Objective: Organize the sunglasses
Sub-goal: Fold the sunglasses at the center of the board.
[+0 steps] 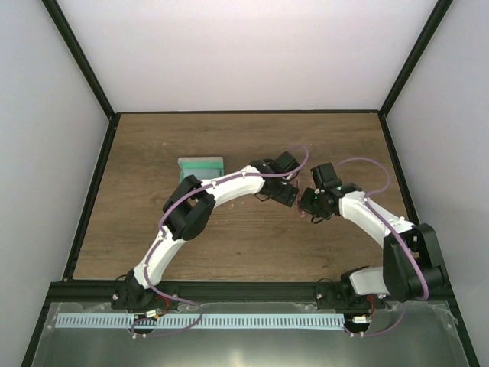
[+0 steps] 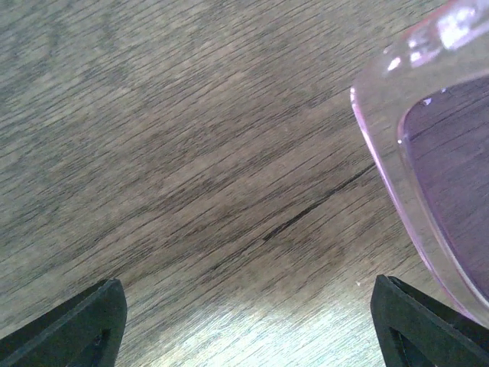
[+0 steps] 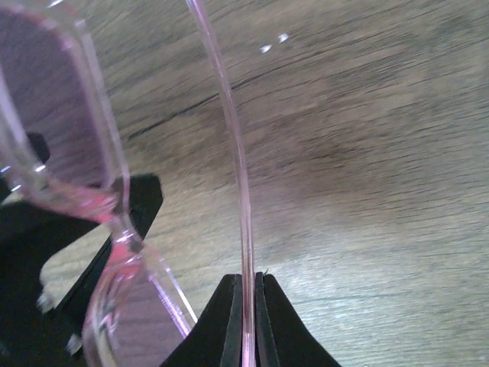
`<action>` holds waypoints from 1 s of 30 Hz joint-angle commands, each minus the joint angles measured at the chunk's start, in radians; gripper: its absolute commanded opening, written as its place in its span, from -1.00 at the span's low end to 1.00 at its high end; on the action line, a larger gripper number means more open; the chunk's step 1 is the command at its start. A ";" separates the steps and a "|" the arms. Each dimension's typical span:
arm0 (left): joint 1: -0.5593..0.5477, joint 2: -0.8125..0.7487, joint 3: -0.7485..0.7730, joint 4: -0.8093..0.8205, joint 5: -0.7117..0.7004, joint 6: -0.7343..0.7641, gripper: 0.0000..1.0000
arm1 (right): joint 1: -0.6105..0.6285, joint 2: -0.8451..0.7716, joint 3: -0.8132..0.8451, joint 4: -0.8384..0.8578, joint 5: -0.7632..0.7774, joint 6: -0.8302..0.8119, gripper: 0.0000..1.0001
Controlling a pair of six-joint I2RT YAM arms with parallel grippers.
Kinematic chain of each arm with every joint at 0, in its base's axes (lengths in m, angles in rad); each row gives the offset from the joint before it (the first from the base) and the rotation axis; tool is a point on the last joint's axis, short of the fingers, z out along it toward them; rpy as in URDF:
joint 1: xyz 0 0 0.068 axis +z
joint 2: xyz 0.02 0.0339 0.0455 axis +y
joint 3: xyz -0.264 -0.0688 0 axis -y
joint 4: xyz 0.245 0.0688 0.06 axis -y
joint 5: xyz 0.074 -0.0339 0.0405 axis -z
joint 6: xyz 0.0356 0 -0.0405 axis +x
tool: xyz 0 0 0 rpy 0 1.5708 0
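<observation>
The sunglasses (image 3: 53,107) have pink tinted lenses and a clear pink frame. One slim temple (image 3: 233,153) runs straight down into my right gripper (image 3: 248,281), which is shut on it just above the wooden table. In the left wrist view a lens corner of the sunglasses (image 2: 397,153) fills the right side. My left gripper (image 2: 248,306) is open over bare wood, its right finger close under that frame corner. In the top view the left gripper (image 1: 289,195) and right gripper (image 1: 309,206) meet at mid-table; the sunglasses are hidden between them there.
A grey case with a green inside (image 1: 201,164) lies at the back left of the wooden table (image 1: 229,245), partly under the left arm. Black frame rails and white walls border the table.
</observation>
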 commanded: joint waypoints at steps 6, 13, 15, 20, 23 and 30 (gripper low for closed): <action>-0.006 -0.043 -0.039 0.041 -0.012 0.006 0.80 | 0.128 -0.006 0.062 0.014 -0.108 -0.150 -0.97; -0.014 -0.074 -0.098 0.072 -0.015 -0.001 0.81 | 0.132 -0.003 0.075 0.033 -0.147 -0.223 -0.84; -0.014 -0.082 -0.117 0.072 -0.026 -0.003 0.81 | 0.131 0.002 0.083 0.016 -0.103 -0.229 -0.83; -0.012 -0.099 -0.165 0.068 -0.075 -0.001 0.81 | 0.131 0.067 0.075 0.018 -0.007 -0.220 -0.70; -0.012 -0.109 -0.190 0.068 -0.087 0.012 0.81 | 0.132 0.141 0.083 0.023 0.002 -0.197 -0.68; -0.010 -0.119 -0.200 0.039 -0.119 0.047 0.82 | 0.132 0.220 0.130 0.015 0.019 -0.170 -0.59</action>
